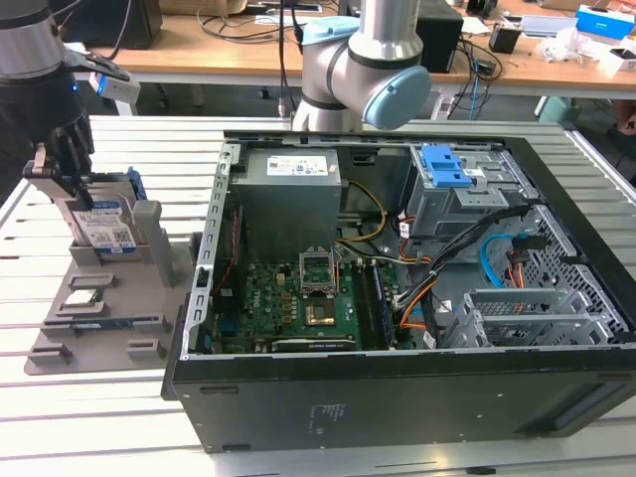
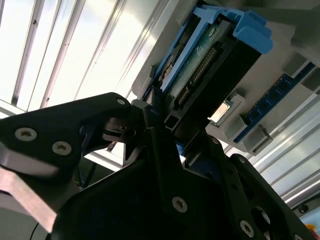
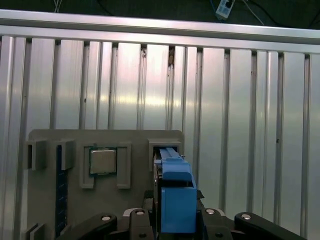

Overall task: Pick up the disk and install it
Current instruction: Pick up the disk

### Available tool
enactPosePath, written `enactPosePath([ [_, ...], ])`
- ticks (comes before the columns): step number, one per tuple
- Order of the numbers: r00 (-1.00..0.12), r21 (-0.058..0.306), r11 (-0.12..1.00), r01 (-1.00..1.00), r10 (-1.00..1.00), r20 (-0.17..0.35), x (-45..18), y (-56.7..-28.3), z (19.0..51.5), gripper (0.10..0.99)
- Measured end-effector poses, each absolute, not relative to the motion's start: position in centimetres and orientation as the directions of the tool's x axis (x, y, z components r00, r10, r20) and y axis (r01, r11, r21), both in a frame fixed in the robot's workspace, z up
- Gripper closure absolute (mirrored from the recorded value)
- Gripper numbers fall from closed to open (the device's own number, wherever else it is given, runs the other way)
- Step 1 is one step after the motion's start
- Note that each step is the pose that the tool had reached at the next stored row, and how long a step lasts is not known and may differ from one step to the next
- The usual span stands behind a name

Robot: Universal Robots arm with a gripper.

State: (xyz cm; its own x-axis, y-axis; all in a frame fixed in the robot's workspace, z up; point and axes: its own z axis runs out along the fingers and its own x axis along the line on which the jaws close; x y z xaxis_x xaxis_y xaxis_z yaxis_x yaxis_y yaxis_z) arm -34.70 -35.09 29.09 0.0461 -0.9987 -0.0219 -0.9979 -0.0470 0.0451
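We see the gripper (image 1: 72, 187) at the exterior view's 9 o'clock, its fingers narrow and pinching the disk (image 1: 104, 229) from 11 o'clock. The disk stands on edge in the grey holder (image 1: 99, 328). The drive cage (image 1: 437, 209) lies well apart, toward 3 o'clock.

— What sits nearest the gripper (image 1: 72, 184)?
— The disk (image 1: 102, 227). It stands on edge in a slot of the holder tray (image 1: 99, 348), straight below the gripper.
— And the tray?
— It lies flat on the slatted table (image 1: 99, 417). A processor chip (image 1: 84, 296) lies in a recess of the tray just beside the disk's slot, in front of the gripper in the exterior view.
— Where is the computer case (image 1: 397, 397)?
— On the same table, to the exterior view's right of the gripper, with its wall just beside the tray. Inside it the power supply (image 1: 288, 189) lies closest to the gripper, the motherboard (image 1: 298, 298) in front of that, and the drive cage (image 1: 457, 189) beyond the power supply, well apart from the gripper.
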Motion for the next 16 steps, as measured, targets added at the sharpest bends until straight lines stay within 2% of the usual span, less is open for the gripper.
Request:
enactPosePath([
  [1, 0.046, 0.045, -0.047, -0.998, -0.999, -0.022, -34.7, -35.09, 29.08, 0.718],
  [16, 0.046, 0.045, -0.047, -0.998, -0.999, -0.022, -34.7, -35.09, 29.01, 0.718],
])
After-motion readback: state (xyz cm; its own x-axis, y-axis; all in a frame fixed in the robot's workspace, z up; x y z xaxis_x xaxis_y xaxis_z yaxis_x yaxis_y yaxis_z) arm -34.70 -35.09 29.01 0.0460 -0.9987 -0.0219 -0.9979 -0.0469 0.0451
